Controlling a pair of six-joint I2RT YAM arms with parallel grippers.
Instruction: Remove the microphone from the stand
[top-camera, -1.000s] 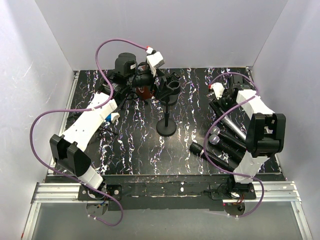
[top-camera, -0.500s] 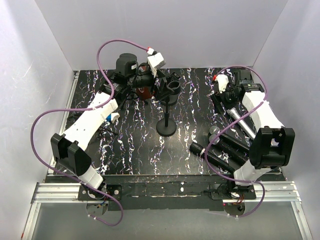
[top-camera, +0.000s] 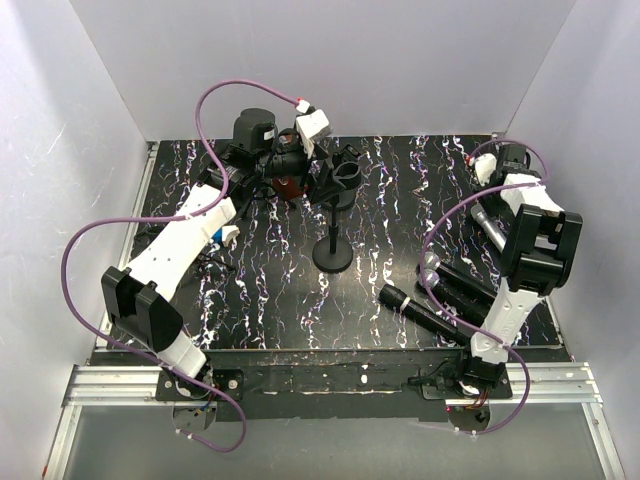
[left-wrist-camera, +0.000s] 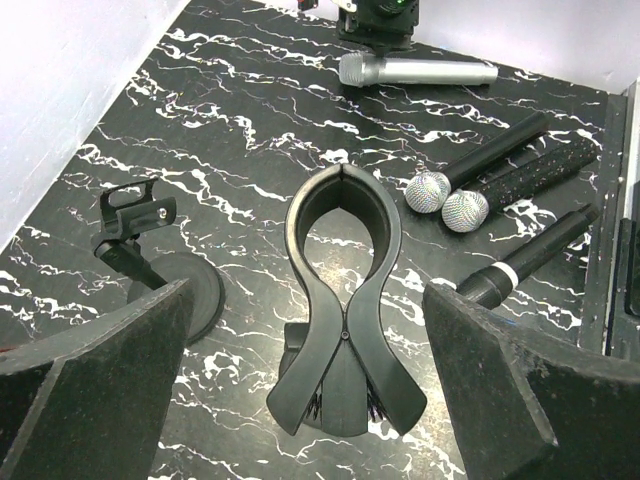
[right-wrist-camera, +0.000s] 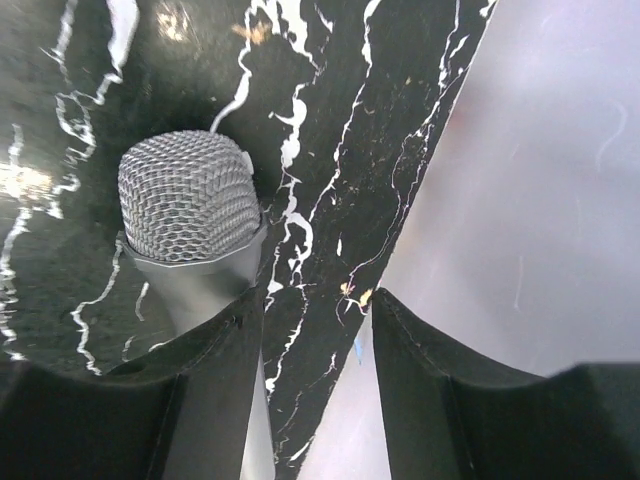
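Note:
The black stand (top-camera: 333, 256) is upright mid-table, and its spring clip (top-camera: 347, 174) holds nothing. In the left wrist view that clip (left-wrist-camera: 340, 290) sits between the wide-open fingers of my left gripper (left-wrist-camera: 308, 300), untouched. A silver microphone (top-camera: 487, 226) lies flat on the table at the right, also visible from the left wrist (left-wrist-camera: 420, 70). My right gripper (right-wrist-camera: 315, 300) is at the back right corner. Its jaws are apart with table, wall and part of the silver microphone's handle showing between them. The microphone's mesh head (right-wrist-camera: 190, 210) lies just outside its left finger (right-wrist-camera: 215, 370).
Several black microphones (top-camera: 440, 300) lie at the front right, seen too from the left wrist (left-wrist-camera: 500, 170). A second small stand (left-wrist-camera: 150, 250) is behind the clip. A dark red object (top-camera: 290, 186) sits at the back. White walls (top-camera: 560, 120) enclose the table.
My right gripper swung from the microphones at mid-right to the back right corner, and its jaws narrowed. The silver microphone shifted a little rightward. The left arm stayed put.

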